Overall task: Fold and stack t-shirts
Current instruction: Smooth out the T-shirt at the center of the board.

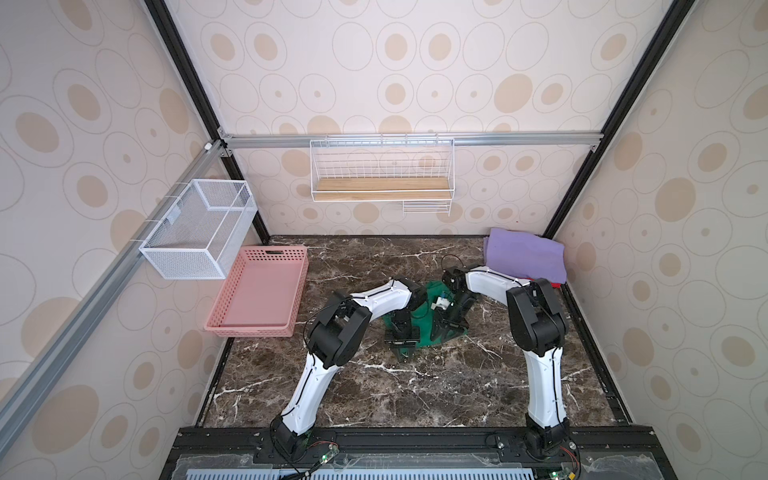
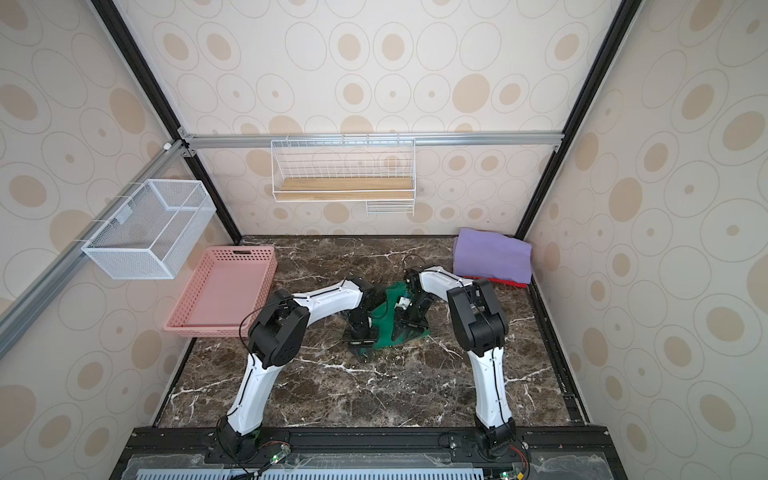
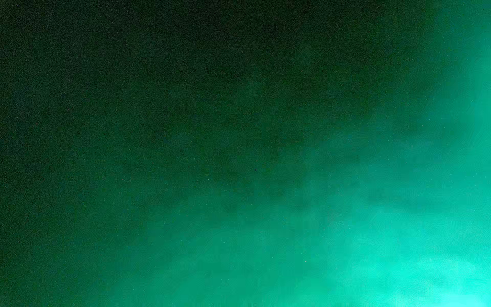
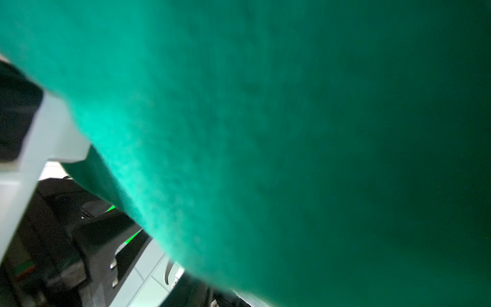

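The green t-shirt [image 1: 420, 328] [image 2: 384, 320] lies folded near the middle of the dark marble-patterned desk [image 1: 415, 395], a little toward the far edge, fairly flat rather than crumpled. Both arms reach into it. The left gripper [image 1: 402, 353] [image 2: 360, 351] is at the shirt's near left side and the right gripper [image 1: 444, 330] [image 2: 409, 328] at its right side, with green cloth showing between and around them in both top views. The cloth sits right against both wrist cameras: it fills the left wrist view [image 3: 318, 212] entirely as a blurred green field, and it covers most of the right wrist view [image 4: 265, 133], leaving only a strip of arm hardware at one edge. The fingers of both grippers are hidden by cloth or by the arms' own bodies, so I cannot tell whether either is clamped on the shirt or released. In the far right corner of the desk the lavender t-shirt [image 1: 525, 255] [image 2: 492, 253] lies folded on top of the red t-shirt [image 1: 555, 285] [image 2: 503, 282], of which only a thin edge shows beneath. A pink perforated basket [image 1: 249, 331] [image 2: 199, 330] stands along the left edge of the desk. Above it a white mesh basket [image 1: 195, 232] hangs from the left wall rail, and a wire shelf with a wooden board [image 1: 382, 189] hangs on the back wall.
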